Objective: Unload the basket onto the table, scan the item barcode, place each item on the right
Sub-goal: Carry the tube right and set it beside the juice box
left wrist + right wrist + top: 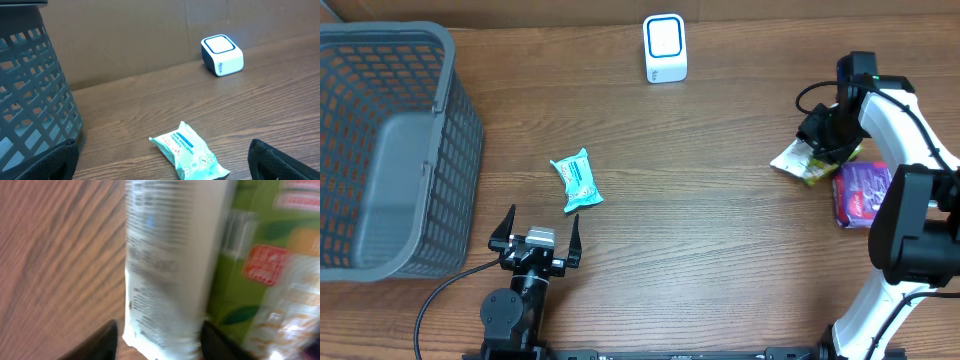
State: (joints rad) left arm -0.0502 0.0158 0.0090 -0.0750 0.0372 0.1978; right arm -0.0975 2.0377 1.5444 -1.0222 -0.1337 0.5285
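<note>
Left pincer (544, 213) wide open, well above bench (700, 240), near teal packet (577, 181). Right pincer (160, 340) straddles edge of green packet (800, 162), beside purple packet (860, 192). Too blurry, can't tell if gripping. Scanner (665, 48) well apart.

White box scanner (665, 48) with a blue-rimmed face, upright, green-and-white packet (798, 160) lying flat well to the scanner's right and nearer the arms, crinkled teal packet (577, 181) flat, nearer and left of the scanner
</note>
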